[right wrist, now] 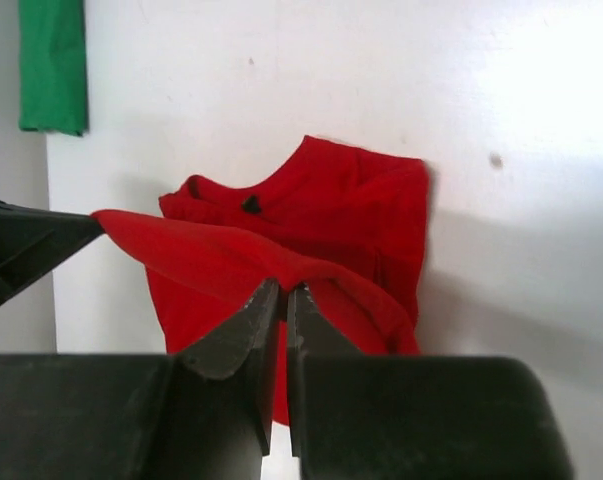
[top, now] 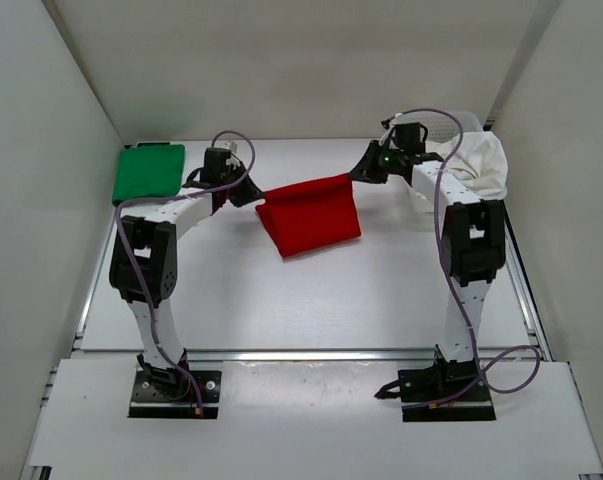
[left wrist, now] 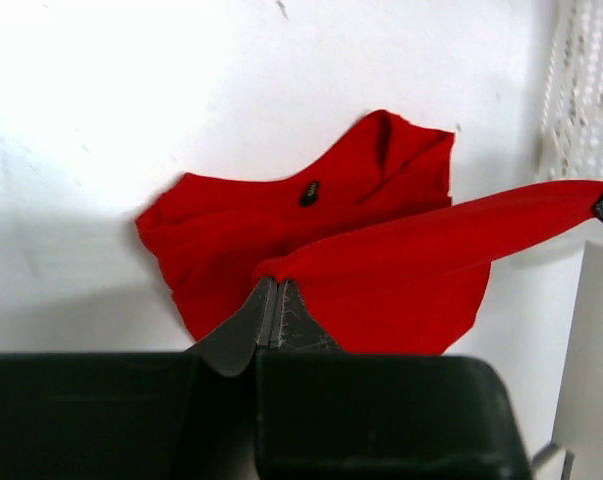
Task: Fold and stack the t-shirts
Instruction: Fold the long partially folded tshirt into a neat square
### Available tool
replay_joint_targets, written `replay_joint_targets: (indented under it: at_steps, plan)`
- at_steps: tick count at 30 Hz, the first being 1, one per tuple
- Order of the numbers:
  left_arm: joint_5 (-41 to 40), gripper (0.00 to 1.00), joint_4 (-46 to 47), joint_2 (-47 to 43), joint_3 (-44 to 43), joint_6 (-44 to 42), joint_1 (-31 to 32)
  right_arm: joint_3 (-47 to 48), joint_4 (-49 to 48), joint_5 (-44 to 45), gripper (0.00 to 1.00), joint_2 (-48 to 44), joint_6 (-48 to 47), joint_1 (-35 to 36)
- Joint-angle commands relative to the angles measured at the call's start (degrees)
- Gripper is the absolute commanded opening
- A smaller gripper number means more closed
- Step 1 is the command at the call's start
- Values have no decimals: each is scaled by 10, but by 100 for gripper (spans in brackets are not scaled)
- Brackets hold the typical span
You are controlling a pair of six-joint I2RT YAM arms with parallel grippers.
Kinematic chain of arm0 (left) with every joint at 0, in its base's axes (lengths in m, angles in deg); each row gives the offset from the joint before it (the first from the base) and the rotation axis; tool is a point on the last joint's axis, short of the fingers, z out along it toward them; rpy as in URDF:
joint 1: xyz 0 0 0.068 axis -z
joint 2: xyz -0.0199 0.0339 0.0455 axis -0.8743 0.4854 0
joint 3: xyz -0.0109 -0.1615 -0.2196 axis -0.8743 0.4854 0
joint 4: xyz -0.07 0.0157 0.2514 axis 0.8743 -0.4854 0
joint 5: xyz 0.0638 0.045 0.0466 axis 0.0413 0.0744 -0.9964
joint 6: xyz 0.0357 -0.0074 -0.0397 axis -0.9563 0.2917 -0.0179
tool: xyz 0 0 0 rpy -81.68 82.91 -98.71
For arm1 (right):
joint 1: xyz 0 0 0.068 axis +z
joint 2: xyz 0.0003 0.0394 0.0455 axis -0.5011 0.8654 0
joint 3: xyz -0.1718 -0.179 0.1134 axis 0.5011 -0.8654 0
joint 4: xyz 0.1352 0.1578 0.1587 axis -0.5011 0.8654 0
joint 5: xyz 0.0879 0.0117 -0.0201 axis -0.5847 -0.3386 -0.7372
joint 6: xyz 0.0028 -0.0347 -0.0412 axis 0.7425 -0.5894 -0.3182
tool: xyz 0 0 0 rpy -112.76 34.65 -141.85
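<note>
Red shirt [top: 309, 215] sat mid-worktop, between the two arms. Its far edge was raised off the worktop [top: 331, 300] and stretched in a taut line from one gripper to the other. The rest of the cloth sloped down toward the arm bases and lay on the surface.

Left gripper [top: 249, 192]: fingers closed tight, pinching the left end of the raised edge. In the left wrist view the cloth ran straight out of the closed tips.

Right gripper [top: 361, 172]: fingers closed to a thin slit, pinching the right end of the same edge. In the right wrist view red cloth draped over both tips.

Under the raised fold, the lower layer lay flat, neck opening facing up with a small dark label [left wrist: 309, 192] showing.

Green shirt [top: 148, 172]: folded into a neat rectangle, flat at the far left corner of the worktop, well apart from the red one.

White shirt [top: 478, 165]: bunched in a heap at the far right, behind the right arm. Mesh basket [left wrist: 581, 90] stood on that side; how the heap sat against it was not clear.
</note>
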Motion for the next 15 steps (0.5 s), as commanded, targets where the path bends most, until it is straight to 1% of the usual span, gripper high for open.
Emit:
replay_joint_targets:
  at_steps: [1, 2, 3, 4, 5, 6, 7, 8, 9, 10, 11, 12, 13, 14, 15]
  plan:
    - [-48, 3, 4, 3, -28, 7, -33, 88, 10, -15, 3, 53, -14, -10]
    - [-48, 6, 2, 6, -24, 14, -38, 99, 21, -16, 6, 67, -12, -7]
    - [-48, 6, 4, 6, -22, 16, -44, 134, 31, -26, 9, 89, -18, -5]
    - [-40, 6, 24, 0, -1, 25, -54, 168, 53, -27, 13, 110, -24, 0]
    - [-36, 8, 30, -12, 17, 30, -58, 182, 65, -21, 15, 117, -28, 2]
    - [-31, 15, 67, -30, 61, 44, -68, 203, 77, -12, 21, 131, -38, 8]
    - [-17, 28, 113, -40, 107, 63, -79, 214, 83, -6, 27, 133, -45, 12]
    - [-16, 34, 145, -51, 143, 79, -84, 212, 84, 6, 34, 132, -50, 15]
    - [-14, 43, 154, -57, 157, 86, -97, 211, 90, 15, 36, 128, -53, 16]
    - [-4, 62, 168, -61, 173, 96, -109, 203, 84, 27, 36, 124, -56, 20]
    - [2, 67, 172, -60, 185, 102, -116, 184, 80, 25, 37, 111, -54, 23]
    - [8, 64, 176, -67, 184, 105, -119, 174, 69, 29, 35, 103, -61, 25]
    - [7, 54, 180, -70, 189, 110, -115, 151, 57, 27, 28, 92, -58, 33]
    - [-6, 51, 182, -83, 196, 109, -109, 132, 50, 31, 21, 92, -62, 41]
    - [-32, 47, 183, -100, 201, 110, -95, 127, 49, 33, 19, 89, -60, 46]
